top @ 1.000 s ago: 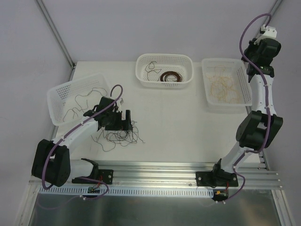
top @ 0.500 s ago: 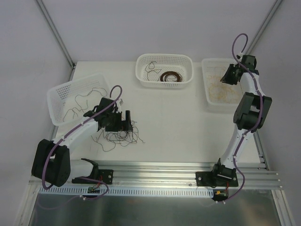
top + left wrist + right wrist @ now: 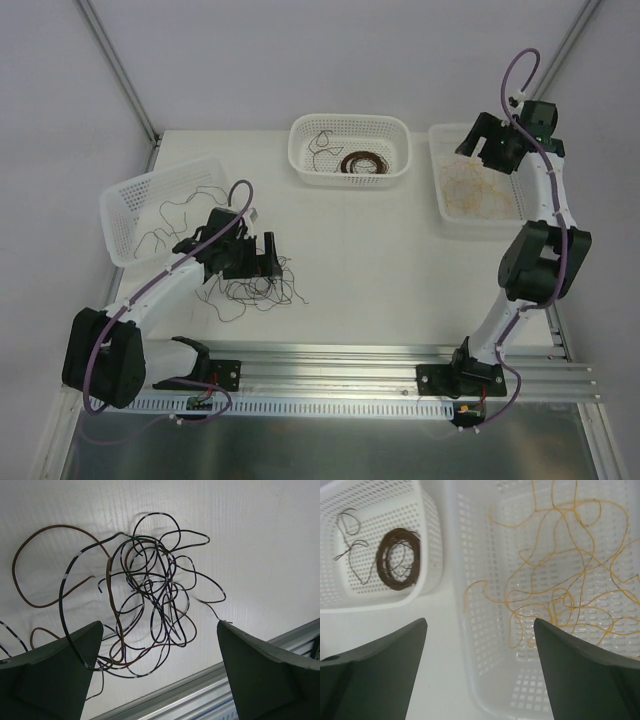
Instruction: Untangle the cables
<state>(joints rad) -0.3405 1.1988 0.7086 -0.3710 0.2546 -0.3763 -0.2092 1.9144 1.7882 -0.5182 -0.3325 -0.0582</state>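
- My left gripper (image 3: 157,630) has its jaws spread wide and grasps nothing. It hangs low over the table (image 3: 380,260), near the front rail.
- The dark tangle (image 3: 160,582) lies on the table between and just ahead of my left fingers. It is a loose knot of black and brown cables, with one long brown loop (image 3: 30,547) swinging out to the side.
- One black strand crosses the edge of the finger at the left of my left wrist view — I cannot tell whether it touches.
- My right gripper (image 3: 480,622) is released too, jaws apart and empty, held above the right basket (image 3: 470,680).
- The yellow cables (image 3: 560,600) lie spread in loops on that basket's floor.
- The middle basket (image 3: 427,555) holds a brown coil (image 3: 397,560) and a few thin dark strands (image 3: 350,545).
- The left basket (image 3: 130,200), turned at an angle — flat on the table — holds some separate dark squiggles (image 3: 165,225).
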